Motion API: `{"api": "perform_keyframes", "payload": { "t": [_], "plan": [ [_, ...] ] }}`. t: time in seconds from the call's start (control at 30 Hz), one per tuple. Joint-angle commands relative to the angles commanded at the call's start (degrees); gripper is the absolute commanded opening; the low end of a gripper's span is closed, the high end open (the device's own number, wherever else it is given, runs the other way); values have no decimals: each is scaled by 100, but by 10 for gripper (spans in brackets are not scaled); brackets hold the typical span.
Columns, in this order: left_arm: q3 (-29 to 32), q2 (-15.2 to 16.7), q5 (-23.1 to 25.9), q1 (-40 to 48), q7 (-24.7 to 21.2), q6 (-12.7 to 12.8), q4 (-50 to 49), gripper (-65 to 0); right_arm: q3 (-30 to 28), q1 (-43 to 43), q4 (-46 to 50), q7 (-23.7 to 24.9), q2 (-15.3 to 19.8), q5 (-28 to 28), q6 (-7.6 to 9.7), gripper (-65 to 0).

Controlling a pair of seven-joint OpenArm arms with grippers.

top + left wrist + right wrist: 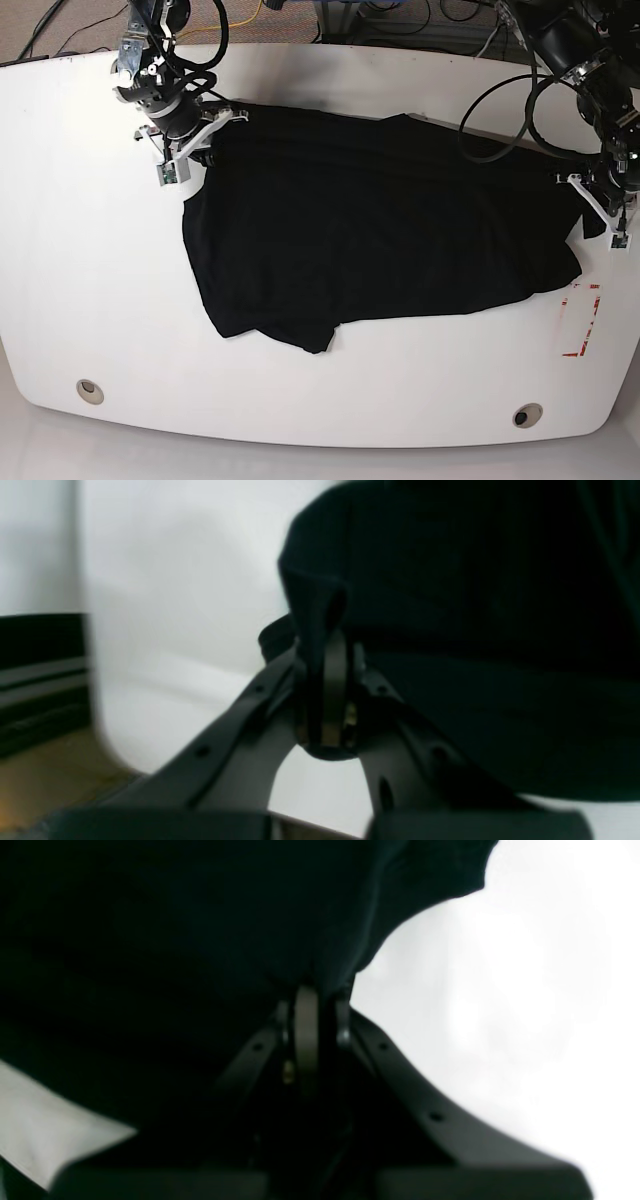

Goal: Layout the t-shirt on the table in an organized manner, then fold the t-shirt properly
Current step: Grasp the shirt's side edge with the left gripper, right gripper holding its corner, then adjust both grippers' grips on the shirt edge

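The black t-shirt (380, 230) lies spread across the middle of the white table (90, 230), stretched between both arms, its lower hem bunched near the front. My right gripper (207, 137) pinches the shirt's far left corner; in the right wrist view the right gripper (320, 990) is shut on the t-shirt (175, 940). At the shirt's right end, my left gripper (588, 215) holds the edge. The left wrist view has the left gripper (325, 640) shut on a fold of the t-shirt (475, 580), over the table (175, 580). No print shows.
A red tape rectangle (582, 320) sits just right of the shirt's lower right corner. Two metal grommet holes (90, 390) (527, 414) lie near the front edge. Cables hang behind the table's far edge. The table's rounded corner and the floor (50, 765) show in the left wrist view.
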Motion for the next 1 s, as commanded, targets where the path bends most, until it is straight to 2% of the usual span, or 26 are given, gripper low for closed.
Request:
{"api": "perform_keyframes", "payload": {
  "t": [0.2,0.37,0.43,0.53,0.7,0.77,0.9,1.0],
  "plan": [
    [44,0,-35,-185,325,-18,624,-650,0,-97,246,0,0,62,0,-650],
    [44,-26,-18,-571,484,-378,721,-650,18,79,229,0,193,299,-18,-650],
    [44,-193,-9,-765,633,-545,721,-650,44,193,202,-9,281,378,-26,-650],
    [44,-264,-9,-967,690,-642,712,-650,62,281,53,-88,316,378,-9,-650],
    [44,-273,-9,-1002,690,-642,703,-650,53,404,-220,-255,299,360,-9,-633],
    [44,-273,-9,-1002,690,-642,703,-650,53,413,-360,-264,281,360,-9,-582],
    [35,-264,-9,-1002,690,-642,703,-650,62,413,-580,-246,273,396,-35,-373],
    [35,-264,-9,-958,690,-633,695,-650,62,413,-598,-246,273,396,-35,-255]
  ]
}}
